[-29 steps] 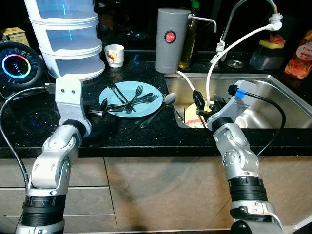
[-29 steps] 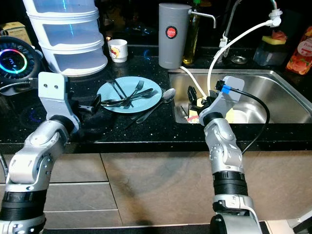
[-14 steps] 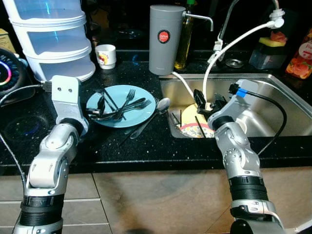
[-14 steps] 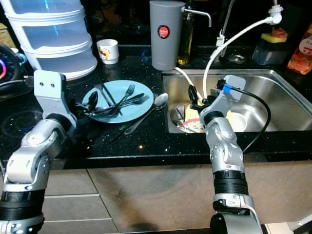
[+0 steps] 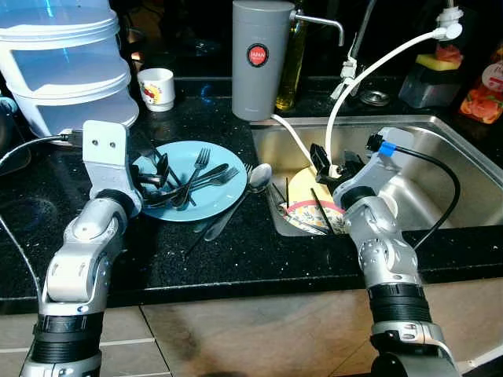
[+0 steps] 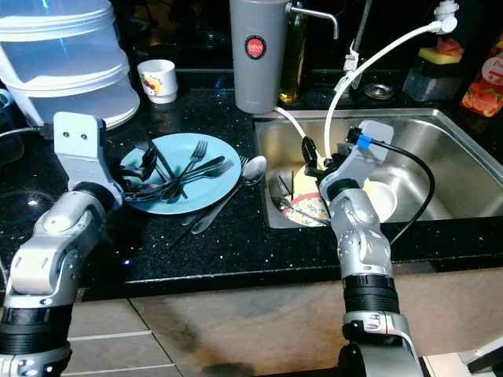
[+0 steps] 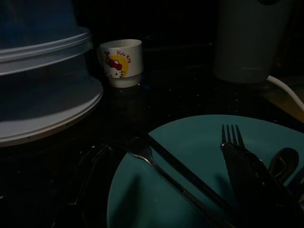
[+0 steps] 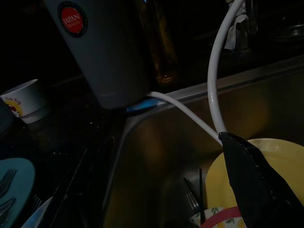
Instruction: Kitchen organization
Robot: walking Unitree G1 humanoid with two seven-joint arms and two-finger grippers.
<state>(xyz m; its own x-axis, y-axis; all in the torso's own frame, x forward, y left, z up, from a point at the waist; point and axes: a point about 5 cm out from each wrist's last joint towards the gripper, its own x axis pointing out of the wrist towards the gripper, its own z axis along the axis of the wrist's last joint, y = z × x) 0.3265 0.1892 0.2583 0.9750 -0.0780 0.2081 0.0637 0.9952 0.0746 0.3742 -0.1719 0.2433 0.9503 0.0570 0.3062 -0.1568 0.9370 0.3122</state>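
My left gripper [image 5: 155,167] hangs over the left rim of the blue plate [image 5: 192,203] on the black counter [image 5: 236,251]; its fingers stand apart, holding nothing. The plate carries a heap of forks and knives [image 5: 196,174], and a spoon [image 5: 253,181] lies beside it toward the sink [image 5: 440,157]. My right gripper [image 5: 326,161] hovers over the sink's left end, above a yellow plate [image 5: 302,206] and a patterned dish; in this dim view its fingers look parted and empty, though I cannot be sure. By my reckoning the tidying is barely begun: cutlery is gathered but unwashed, dishes sit in the sink, and the small cup [image 5: 156,86] stands by the stacked containers [image 5: 67,75].
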